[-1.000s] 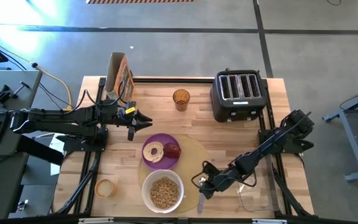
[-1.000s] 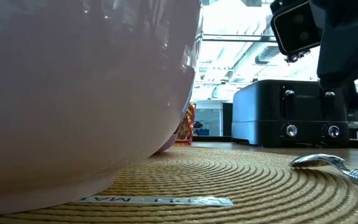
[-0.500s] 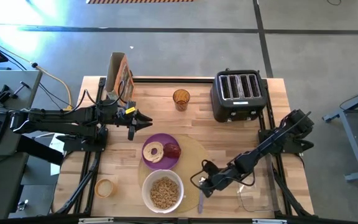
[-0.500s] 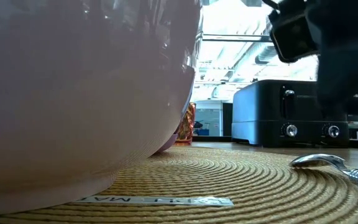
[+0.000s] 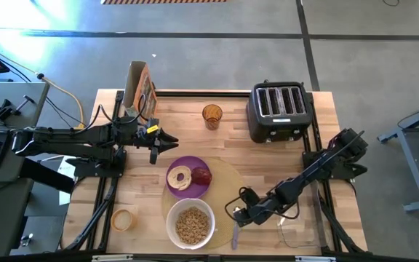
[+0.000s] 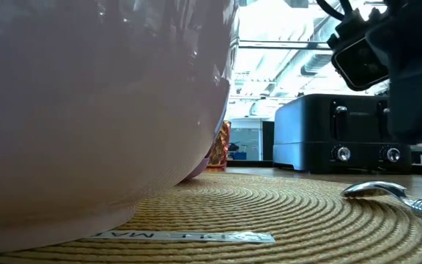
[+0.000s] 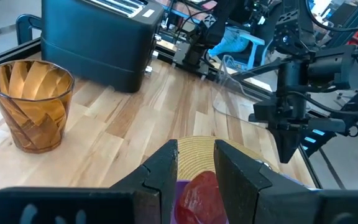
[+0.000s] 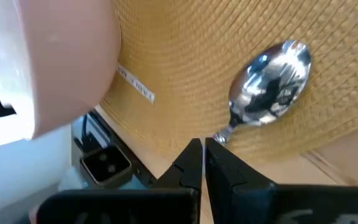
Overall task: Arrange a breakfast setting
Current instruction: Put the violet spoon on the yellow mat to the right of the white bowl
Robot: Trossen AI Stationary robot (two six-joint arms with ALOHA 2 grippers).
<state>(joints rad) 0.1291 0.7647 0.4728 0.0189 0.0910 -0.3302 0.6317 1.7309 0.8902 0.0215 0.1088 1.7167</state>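
Observation:
A round tan mat (image 5: 224,185) lies at the table's near middle. On it stand a purple plate (image 5: 189,161) with a bagel (image 5: 179,177) and a red apple (image 5: 201,175), and a white bowl (image 5: 172,218) of brown cereal (image 5: 190,225). A small spoon (image 5: 234,234) lies at the mat's right near edge, its bowl end (image 8: 269,90) on the mat. My right gripper (image 5: 234,218) is shut and empty just above the spoon's neck. My left gripper (image 5: 172,143) is open and empty, off the mat, to the far left of the plate.
A black toaster (image 5: 277,110) stands at the far right, an amber glass (image 5: 212,115) at the far middle, a cereal box (image 5: 140,87) at the far left. A tape roll (image 5: 123,219) lies near left. A clear glass thing (image 5: 293,233) lies near right.
My right gripper has come down a little above the spoon. The spoon lies where it was.

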